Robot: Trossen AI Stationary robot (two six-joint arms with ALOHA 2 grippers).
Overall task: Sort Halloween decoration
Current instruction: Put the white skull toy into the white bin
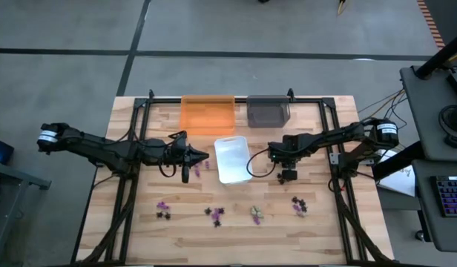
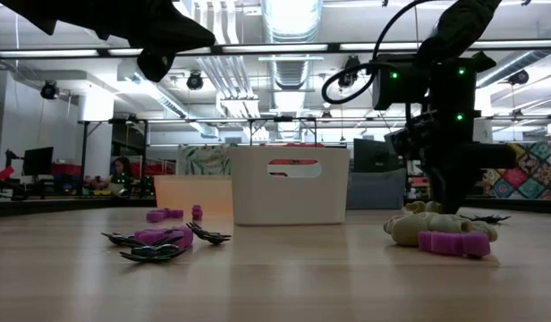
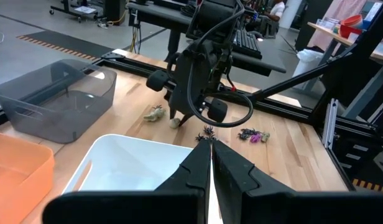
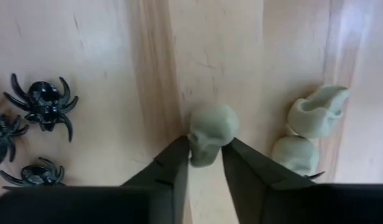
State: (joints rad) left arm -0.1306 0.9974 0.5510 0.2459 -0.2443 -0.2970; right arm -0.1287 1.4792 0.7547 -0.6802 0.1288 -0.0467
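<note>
On a pale wooden table, three trays sit toward the far edge: an orange tray at the back, a grey tray just beside it, and a white tray nearer the middle, between the two arms. Nothing can be made out inside any of them; the white tray's floor looks bare from the left wrist view. Tiny Halloween decoration pieces lie scattered in small clusters along the near half of the table, with purple pieces and black spiders among them. The left gripper hovers just left of the white tray, its fingers pressed together and carrying nothing. The right gripper points down at the tabletop just right of the white tray, its fingers closed narrowly around a pale beige skull that rests on the wood. Two more beige pieces lie just beside the skull.
</note>
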